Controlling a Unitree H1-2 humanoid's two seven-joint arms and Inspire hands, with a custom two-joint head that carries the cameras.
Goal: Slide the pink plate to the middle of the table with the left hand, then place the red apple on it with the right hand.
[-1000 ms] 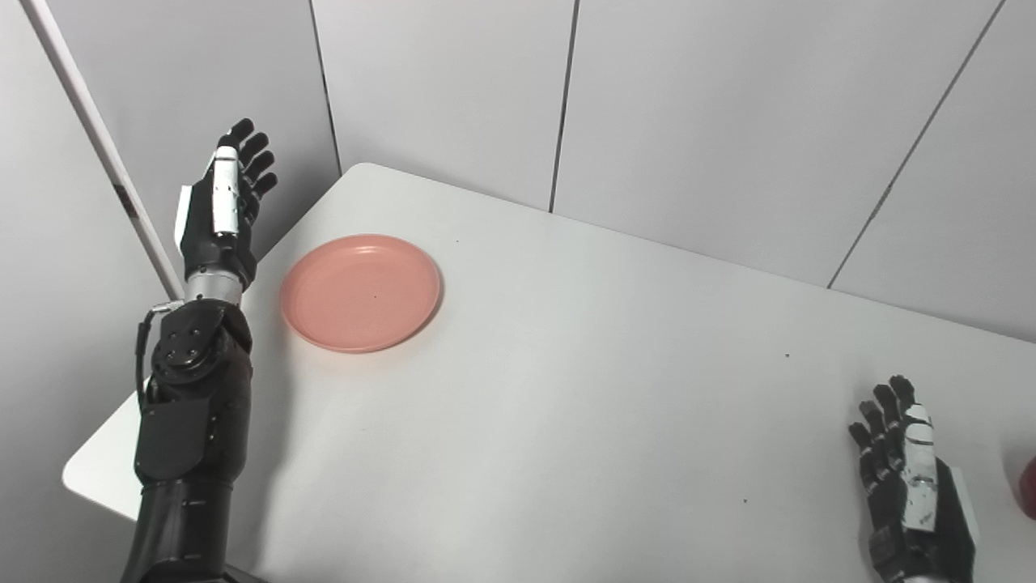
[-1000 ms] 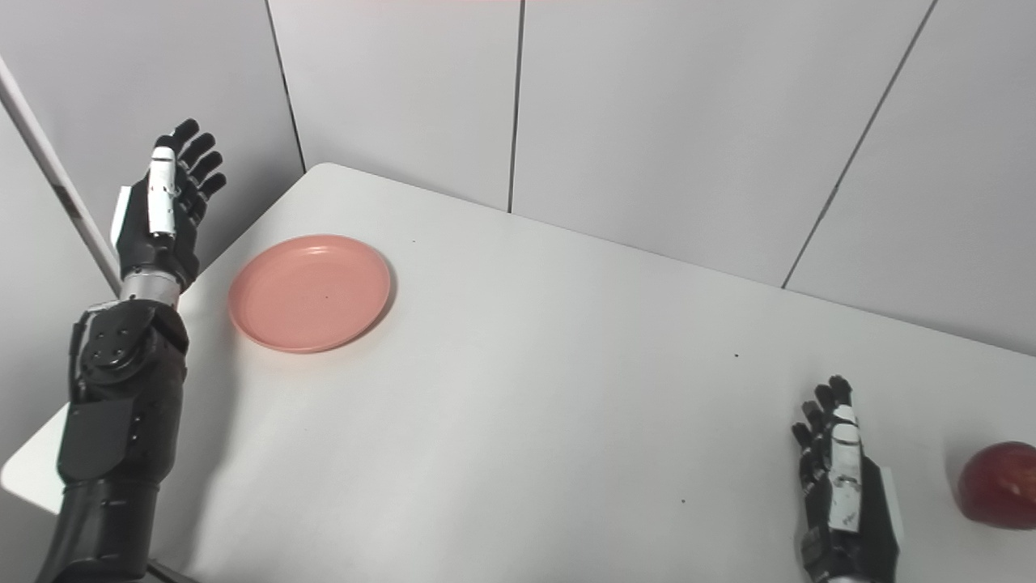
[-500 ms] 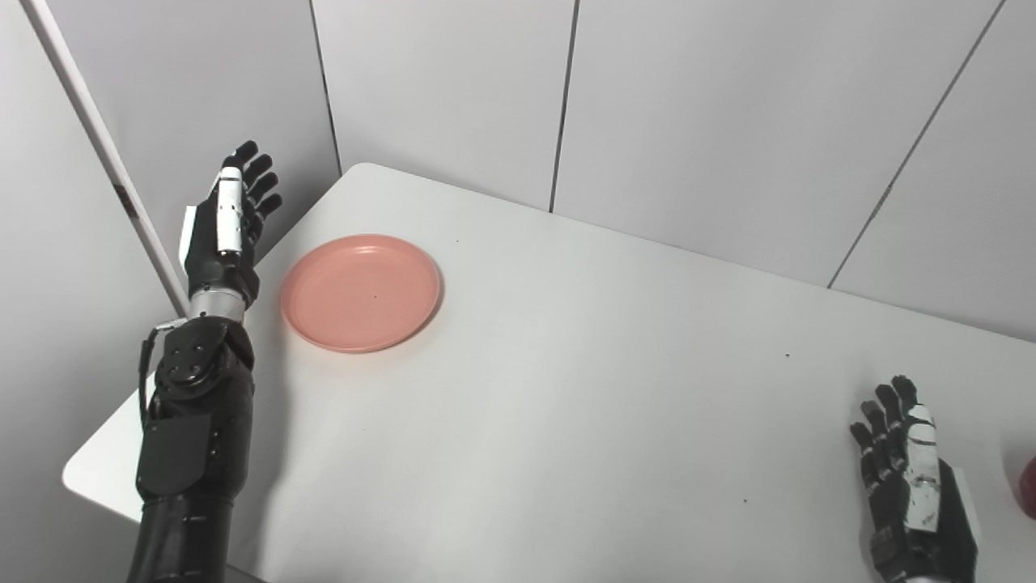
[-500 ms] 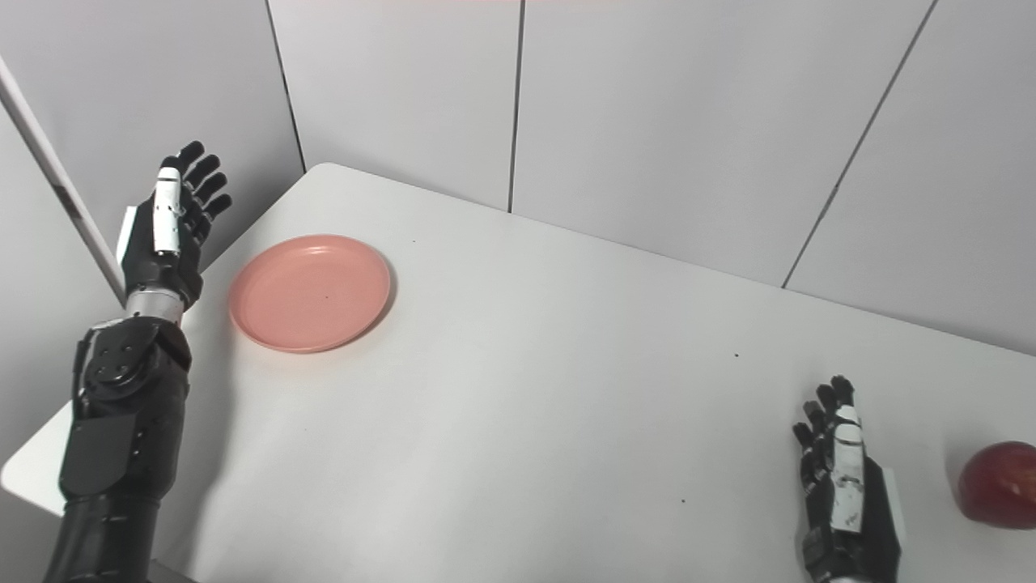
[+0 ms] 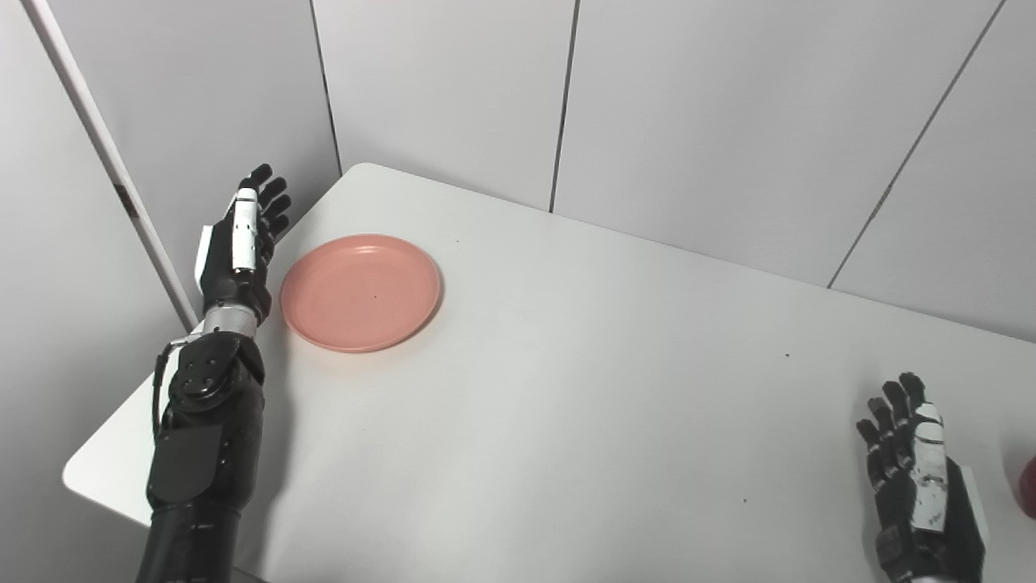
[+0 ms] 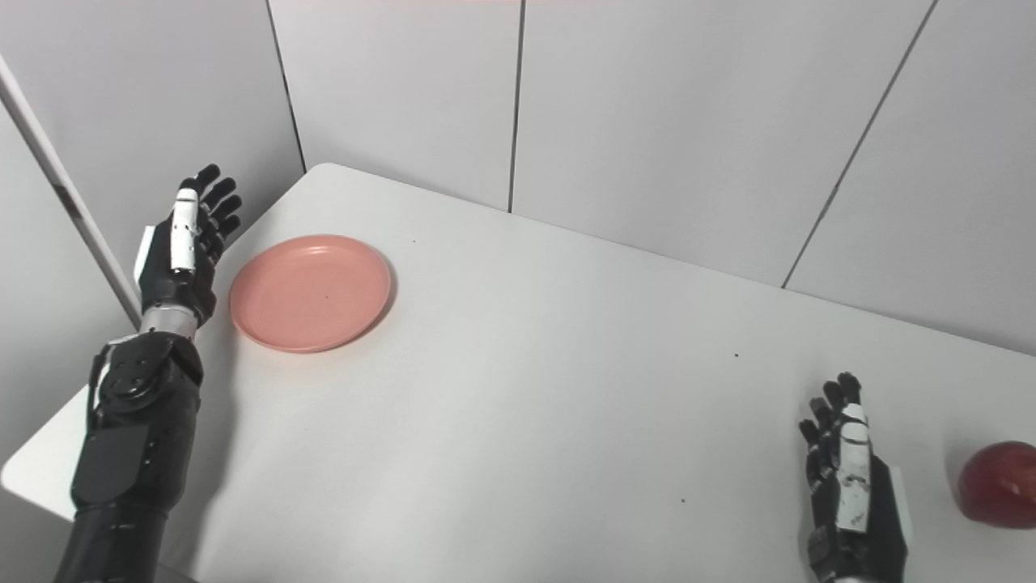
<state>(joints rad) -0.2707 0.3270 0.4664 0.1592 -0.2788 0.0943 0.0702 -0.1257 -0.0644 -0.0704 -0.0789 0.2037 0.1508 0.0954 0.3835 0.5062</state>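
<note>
- A round pink plate (image 5: 361, 291) lies flat toward the upper left of the frame, near the left edge of the table (image 5: 566, 405). It is shallow, with a low raised rim and a smooth, matte surface that looks like plastic; a tiny dark speck sits near its middle.
- The table has a plain white, smooth top with rounded corners and a few small dark specks scattered across it. It runs slantwise through the picture, from the upper left down to the lower right.
- The left hand (image 5: 239, 243) stands upright just beside the plate's left rim, fingers pointing up and spread apart, holding nothing. Whether it touches the rim cannot be told. It is black and jointed, with a white strip along one finger, above a short silver metal wrist ring and a boxy black forearm.
- The right hand (image 6: 851, 478) sits low in the lower right of the frame over the table, fingers up and apart, empty. It has the same black shell and white strip.
- A red apple (image 6: 998, 484) rests on the table at the far right edge, near the right hand but apart from it. It is rounded, dark red and slightly glossy.
- Behind the table stand flat grey wall panels (image 5: 696, 105) divided by thin dark seams.
</note>
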